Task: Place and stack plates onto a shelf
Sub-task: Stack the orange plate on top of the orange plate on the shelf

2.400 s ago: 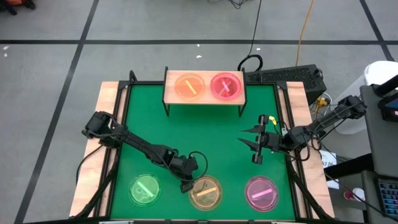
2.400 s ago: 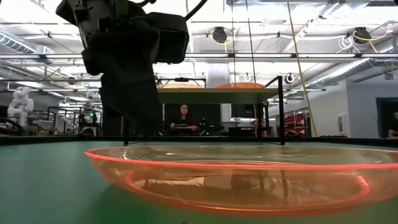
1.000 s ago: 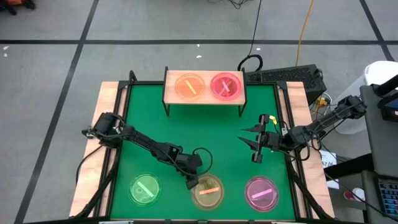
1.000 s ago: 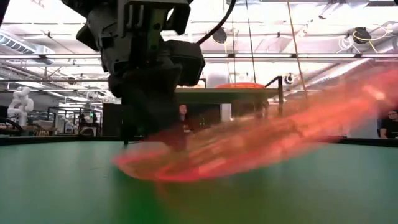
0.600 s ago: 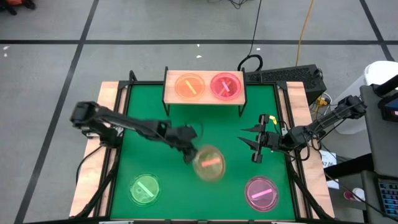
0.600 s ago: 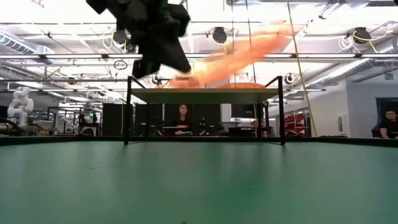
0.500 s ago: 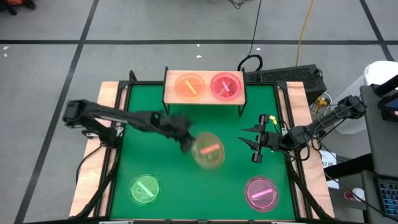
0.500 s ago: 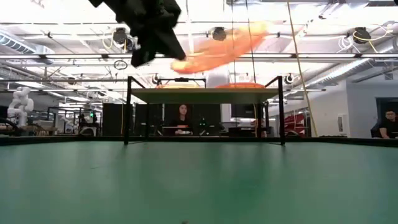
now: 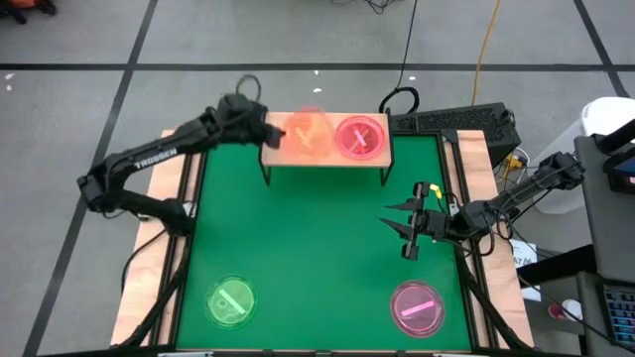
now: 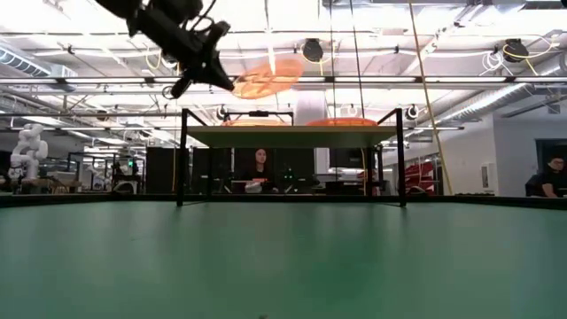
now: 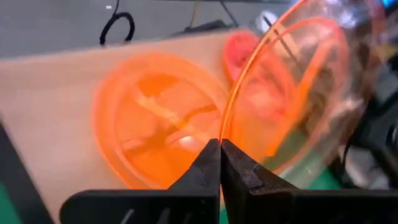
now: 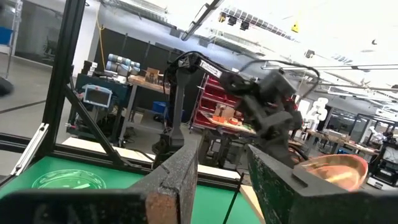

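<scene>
My left gripper [image 9: 268,132] is shut on a translucent orange plate [image 9: 311,128], which hangs over the left half of the light-wood shelf [image 9: 380,154]. It shows high over the shelf [image 10: 288,136] in the low view too. Under the held plate [image 11: 298,74] an orange plate [image 11: 155,124] lies on the board. A pink plate [image 9: 359,137] lies beside it on the shelf's right half. A green plate [image 9: 231,300] and a pink plate [image 9: 415,305] lie flat on the green mat near its front edge. My right gripper [image 9: 402,230] waits open at the mat's right side. My left gripper pinches the orange plate's rim [image 11: 226,132] between its two shut fingers, at the plate's left edge. The fingers come slanting down from the table's left. The plate [image 10: 267,78] is lifted clear and tilted, above the orange plate on the shelf.
The shelf stands on thin black legs [image 9: 266,171] at the mat's far edge. The green mat [image 9: 317,238] lies bare between the shelf and the two near plates. A black cable [image 9: 399,99] and a keyboard [image 9: 456,121] lie beyond the table's far right.
My left gripper has lifted the orange plate off the mat near the front edge. It carried the plate up and toward the far edge, to above the shelf's left half. The plate came up tilted.
</scene>
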Motion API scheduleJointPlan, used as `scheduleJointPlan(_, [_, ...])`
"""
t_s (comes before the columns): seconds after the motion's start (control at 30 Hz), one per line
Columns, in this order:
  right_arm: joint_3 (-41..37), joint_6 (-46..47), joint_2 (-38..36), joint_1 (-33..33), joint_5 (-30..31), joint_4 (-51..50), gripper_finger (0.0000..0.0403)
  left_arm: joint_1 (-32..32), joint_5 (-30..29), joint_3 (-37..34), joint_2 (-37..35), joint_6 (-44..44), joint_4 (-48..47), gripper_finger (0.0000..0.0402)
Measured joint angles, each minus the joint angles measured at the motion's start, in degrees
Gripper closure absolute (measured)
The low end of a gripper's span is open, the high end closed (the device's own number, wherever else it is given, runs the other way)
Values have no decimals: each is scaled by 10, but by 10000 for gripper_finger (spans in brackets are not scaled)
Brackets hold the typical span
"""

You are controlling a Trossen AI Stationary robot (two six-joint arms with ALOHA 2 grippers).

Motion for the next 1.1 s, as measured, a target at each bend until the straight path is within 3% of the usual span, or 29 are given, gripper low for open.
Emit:
scheduleJointPlan(0.17, [0,-6,0,0,0,4,282,86,66,-1,16,-23,-7,401])
scheduleJointPlan(0.33, [0,-13,0,0,0,4,282,118,95,-1,16,-18,-22,400])
scheduleJointPlan(0.6, [0,-17,0,0,0,6,282,110,117,-1,16,13,-20,377])
scheduleJointPlan(1.1, [0,-15,0,0,0,12,282,96,107,-1,16,53,-12,373])
